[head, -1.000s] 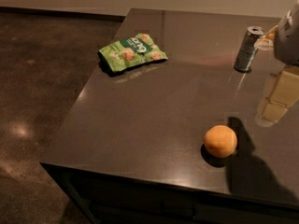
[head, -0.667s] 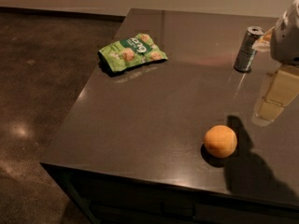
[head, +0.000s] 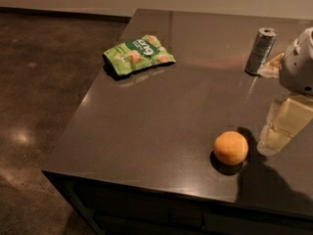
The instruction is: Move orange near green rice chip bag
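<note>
Pale gripper (head: 279,131) hangs just right of the small round matte orange (head: 231,148), not touching it; it is fully open. Against a second ago it sits lower and closer to the orange, which has not shifted. Judged as the approach to a grasp, with nothing carried yet. Flat crinkled bright-green rice chip bag (head: 139,55) lies well apart from the orange, far back-left on the dark table (head: 161,131); slim silver-grey can (head: 260,50) stands behind the orange.
</note>
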Robot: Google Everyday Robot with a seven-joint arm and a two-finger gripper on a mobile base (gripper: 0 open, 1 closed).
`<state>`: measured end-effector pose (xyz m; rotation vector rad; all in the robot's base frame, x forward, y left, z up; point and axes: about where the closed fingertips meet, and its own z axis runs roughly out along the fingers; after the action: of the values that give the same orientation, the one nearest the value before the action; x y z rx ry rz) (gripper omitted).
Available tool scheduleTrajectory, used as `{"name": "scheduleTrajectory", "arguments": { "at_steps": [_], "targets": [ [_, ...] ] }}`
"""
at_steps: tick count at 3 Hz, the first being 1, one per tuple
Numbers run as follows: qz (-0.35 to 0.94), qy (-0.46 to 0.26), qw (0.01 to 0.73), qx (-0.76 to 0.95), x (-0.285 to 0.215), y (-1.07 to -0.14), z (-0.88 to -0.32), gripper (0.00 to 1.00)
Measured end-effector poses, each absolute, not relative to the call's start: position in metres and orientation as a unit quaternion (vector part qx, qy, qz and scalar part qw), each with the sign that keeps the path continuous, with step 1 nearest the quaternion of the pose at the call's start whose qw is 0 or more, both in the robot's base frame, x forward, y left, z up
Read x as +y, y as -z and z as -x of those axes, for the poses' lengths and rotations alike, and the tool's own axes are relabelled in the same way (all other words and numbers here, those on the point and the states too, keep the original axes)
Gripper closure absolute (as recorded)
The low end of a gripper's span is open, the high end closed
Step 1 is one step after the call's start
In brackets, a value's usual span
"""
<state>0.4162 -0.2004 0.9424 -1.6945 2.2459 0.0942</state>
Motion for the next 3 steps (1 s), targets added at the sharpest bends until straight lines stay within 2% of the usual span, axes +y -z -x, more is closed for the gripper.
{"name": "scheduleTrajectory", "arguments": {
  "at_steps": [3],
  "targets": [
    [0.602,-0.088,0.183,0.772,-0.171,-0.89,-0.39,0.0]
  ]
}}
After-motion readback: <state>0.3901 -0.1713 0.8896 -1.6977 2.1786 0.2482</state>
